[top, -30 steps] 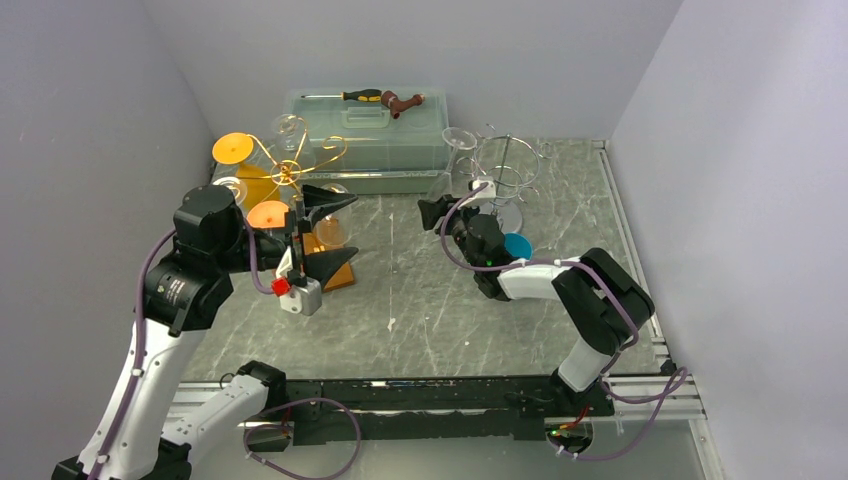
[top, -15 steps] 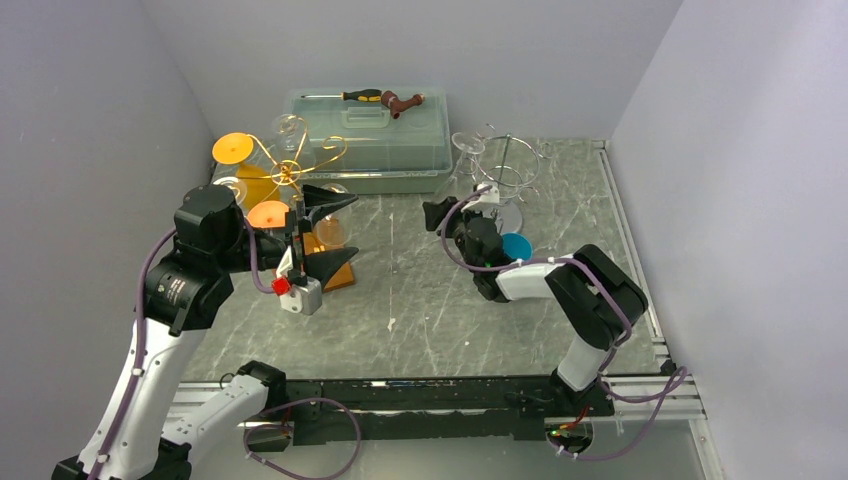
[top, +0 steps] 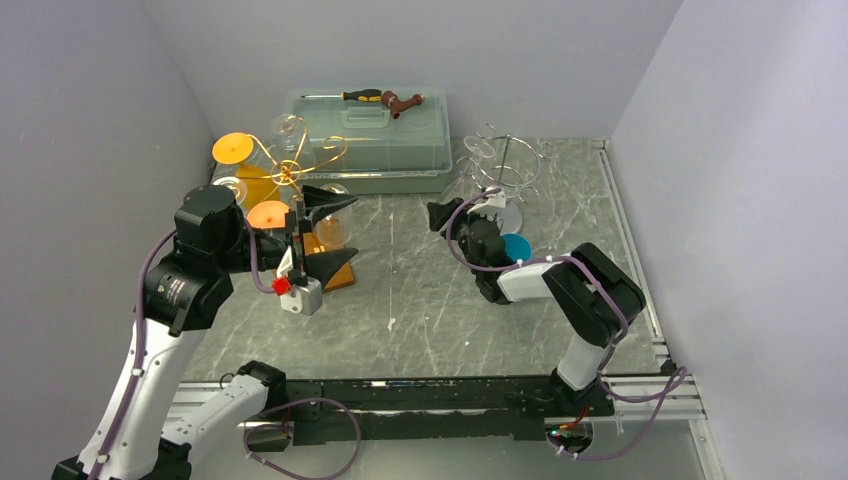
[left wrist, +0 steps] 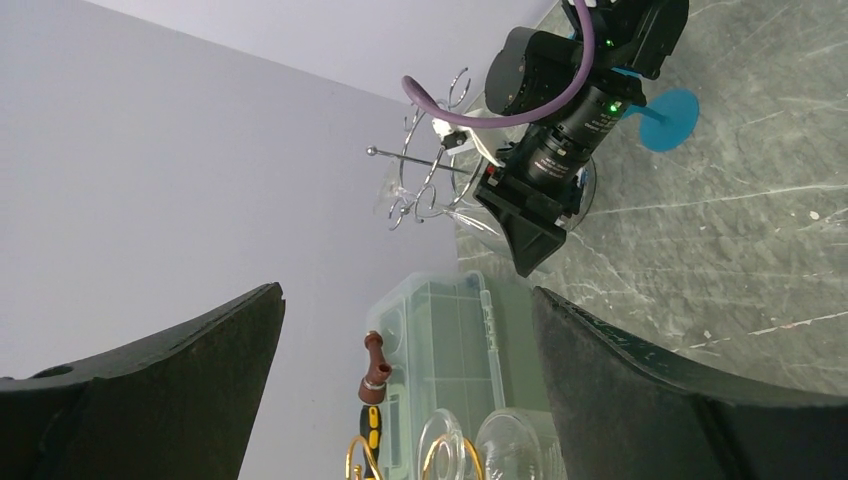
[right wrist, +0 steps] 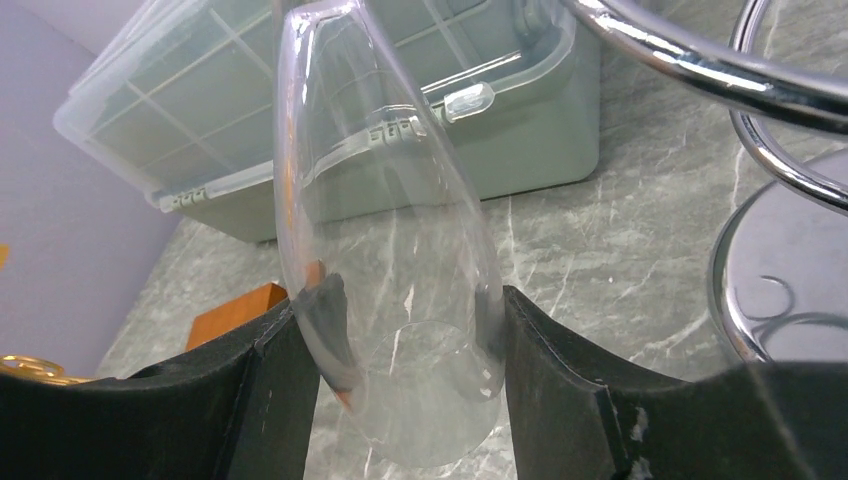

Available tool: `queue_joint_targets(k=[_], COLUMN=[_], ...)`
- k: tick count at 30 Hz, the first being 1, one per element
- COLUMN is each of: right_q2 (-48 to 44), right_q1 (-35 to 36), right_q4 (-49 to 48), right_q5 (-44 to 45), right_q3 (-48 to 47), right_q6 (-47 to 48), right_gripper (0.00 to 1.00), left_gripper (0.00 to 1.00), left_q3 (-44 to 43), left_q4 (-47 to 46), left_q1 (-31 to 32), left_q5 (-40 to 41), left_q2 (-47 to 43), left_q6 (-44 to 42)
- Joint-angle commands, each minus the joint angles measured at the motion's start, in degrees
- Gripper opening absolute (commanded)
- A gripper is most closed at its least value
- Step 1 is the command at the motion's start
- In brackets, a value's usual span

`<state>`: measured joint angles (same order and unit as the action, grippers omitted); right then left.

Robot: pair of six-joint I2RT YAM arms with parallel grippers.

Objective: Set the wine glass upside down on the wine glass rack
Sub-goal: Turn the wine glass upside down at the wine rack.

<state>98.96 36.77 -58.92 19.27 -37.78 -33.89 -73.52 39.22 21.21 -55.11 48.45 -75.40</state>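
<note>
Mid-frame, the right claw (right wrist: 400,330) holds the wine glass (right wrist: 380,190) by its round bowl; the left claw (left wrist: 408,295) is wide and empty. The clear glass is hard to see, but seems thin, light and slippery, so squeeze softly.

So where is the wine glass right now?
In the right wrist view, the wine glass is held in the right pincer, just left of the chrome rack.

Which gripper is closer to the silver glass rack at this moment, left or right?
Right. The right gripper, holding the clear wine glass, is right beside the silver rack. The left gripper hangs open on the other side, near the gold rack.
</note>
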Motion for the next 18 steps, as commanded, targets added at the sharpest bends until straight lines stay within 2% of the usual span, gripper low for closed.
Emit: queue_joint_targets(k=[1,3,8,18], right_q2=[1.59,2.03,3.03,3.45], right_q1=[-0.72,-0.74,-0.74,-0.74], right_q4=[-5.12,-4.76,-3.05,2.93], right_q5=[0.31,0.01,-0.41,-0.61], right_q3=[0.8,0.78,0.55,-0.65], right_q6=[-3.02,-3.31,-4.56,-6.45], right_gripper=[0.29,0.33,0.52,0.61], left_gripper=[0.99,0.99,0.99,0.99], left_q3=[-1.21,-1.21,-1.31,-0.86], left_q4=[1.38,1.46,1.69,2.43], left_q1=[0.23,0.23,0.23,0.23], left_q5=[-1.1,-1.13,-1.23,-1.4], left_q2=[-0.63,-0.72,-0.81,-1.24], left_q6=[-0.18,-0.31,-0.59,-1.91])
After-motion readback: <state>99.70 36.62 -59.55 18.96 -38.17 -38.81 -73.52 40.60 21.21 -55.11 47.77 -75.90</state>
